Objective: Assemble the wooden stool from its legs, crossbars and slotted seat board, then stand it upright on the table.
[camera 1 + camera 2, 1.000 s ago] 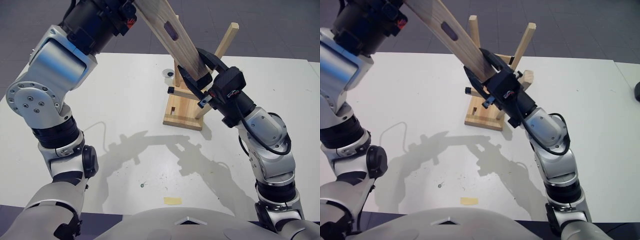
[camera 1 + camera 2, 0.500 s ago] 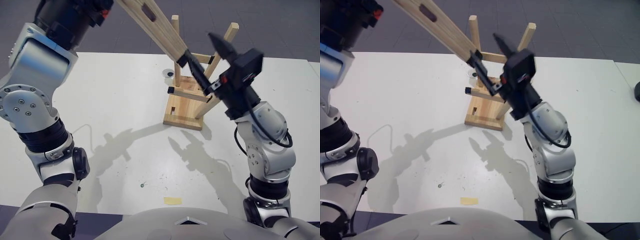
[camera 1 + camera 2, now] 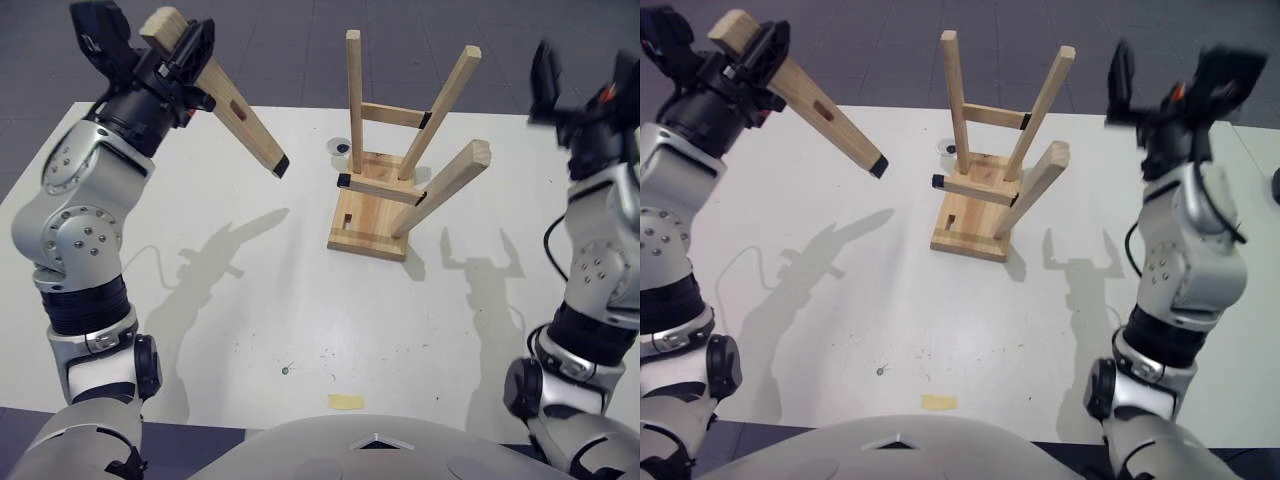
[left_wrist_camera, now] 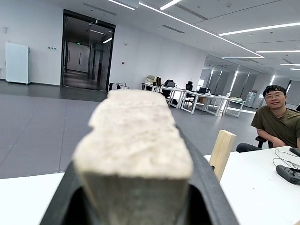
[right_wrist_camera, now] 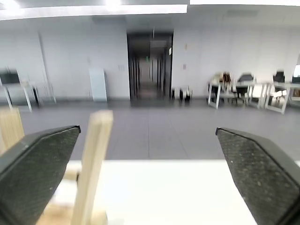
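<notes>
Fourth leg (image 3: 243, 122) held, stool (image 3: 386, 189) upturned on the table (image 3: 300, 330).
My left hand (image 3: 176, 58) clamped the leg; my right hand (image 3: 1174, 68) gaped empty. I judged its dark tip needed squaring over the seat board's (image 3: 362, 238) legless corner.

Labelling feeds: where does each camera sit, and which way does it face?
Head eyes: on the head, looking forward and down at the table, upturned stool, left arm and right arm; they share one scene.
Left wrist: looks along the loose leg in the left pincer, toward the office.
Right wrist: looks through the open right pincer, past a stool leg, toward a doorway.
</notes>
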